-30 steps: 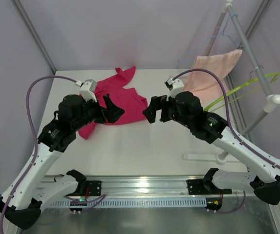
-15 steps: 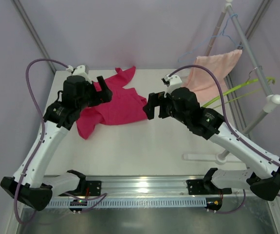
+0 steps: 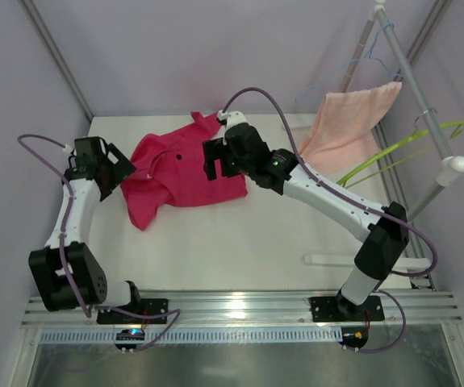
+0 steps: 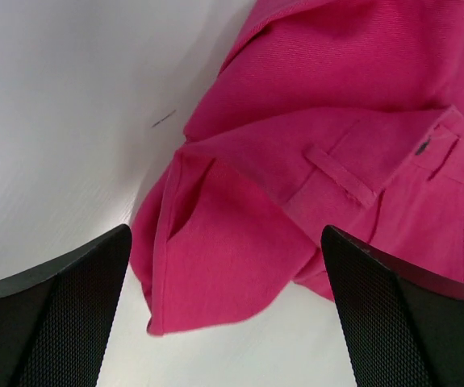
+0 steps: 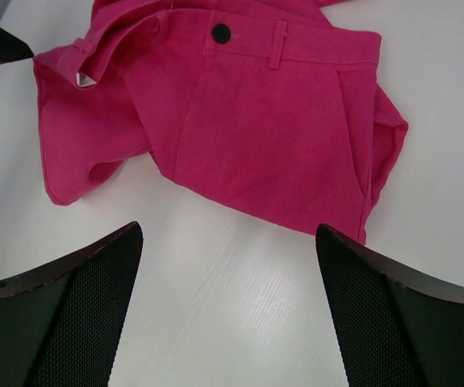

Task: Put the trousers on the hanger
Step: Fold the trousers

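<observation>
Your left gripper point(image 3: 115, 166) spread wide just beside the trousers point(image 3: 175, 176), your right gripper point(image 3: 214, 160) wide over them (button point(image 5: 221, 33) showing), both holding nothing, hanger point(image 3: 381, 155) far right.

Open tabletop point(image 3: 240, 234) near side of trousers point(image 3: 179, 173); towel point(image 3: 349, 121), hanger point(image 3: 449, 126), rack pole point(image 3: 413, 81) crowd right rear corner.

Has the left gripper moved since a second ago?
Yes. In the top view the left gripper has swung left, off the trousers, and now sits near the left edge of the table.
</observation>
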{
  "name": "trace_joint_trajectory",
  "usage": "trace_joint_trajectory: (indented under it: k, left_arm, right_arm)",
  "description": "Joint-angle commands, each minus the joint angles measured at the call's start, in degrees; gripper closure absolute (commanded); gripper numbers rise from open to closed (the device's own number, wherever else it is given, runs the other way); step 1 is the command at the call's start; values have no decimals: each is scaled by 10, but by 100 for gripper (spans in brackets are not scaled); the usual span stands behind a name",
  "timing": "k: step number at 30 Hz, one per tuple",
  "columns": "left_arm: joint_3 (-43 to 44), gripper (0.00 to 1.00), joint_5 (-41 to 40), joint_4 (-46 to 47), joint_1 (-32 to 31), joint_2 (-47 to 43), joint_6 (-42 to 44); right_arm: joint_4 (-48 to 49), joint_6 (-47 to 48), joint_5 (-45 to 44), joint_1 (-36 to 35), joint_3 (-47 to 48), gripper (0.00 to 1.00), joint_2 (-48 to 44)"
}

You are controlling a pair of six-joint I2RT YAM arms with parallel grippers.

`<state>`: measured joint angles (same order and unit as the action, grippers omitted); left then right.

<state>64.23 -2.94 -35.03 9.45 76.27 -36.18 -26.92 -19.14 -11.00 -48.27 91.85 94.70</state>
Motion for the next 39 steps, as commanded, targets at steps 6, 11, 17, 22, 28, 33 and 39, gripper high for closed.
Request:
trace_joint_trajectory:
  k: [6, 11, 17, 22, 28, 33, 39]
  left_arm:
    - [128, 8, 154, 41, 9, 237, 41]
    - [102, 69, 303, 115, -6, 253, -9]
    - [2, 100, 305, 144, -160, 71, -21]
    - [-123, 100, 318, 202, -204, -31, -74]
    - [-86, 37, 236, 121, -196, -35, -33]
    - [68, 22, 212, 59, -108, 34, -19]
    - [284, 15, 139, -19, -76, 220, 39]
  right_arm:
    - [13, 0, 39, -8, -7, 12, 17]
    - [15, 2, 24, -10, -46, 12, -5]
    - [3, -20, 24, -11, -62, 12, -7]
    - [31, -59, 38, -11, -80, 13, -6]
    - [42, -101, 62, -14, -70, 15, 19]
    - [43, -125, 50, -18, -82, 14, 22]
    - [63, -131, 42, -17, -85, 11, 43]
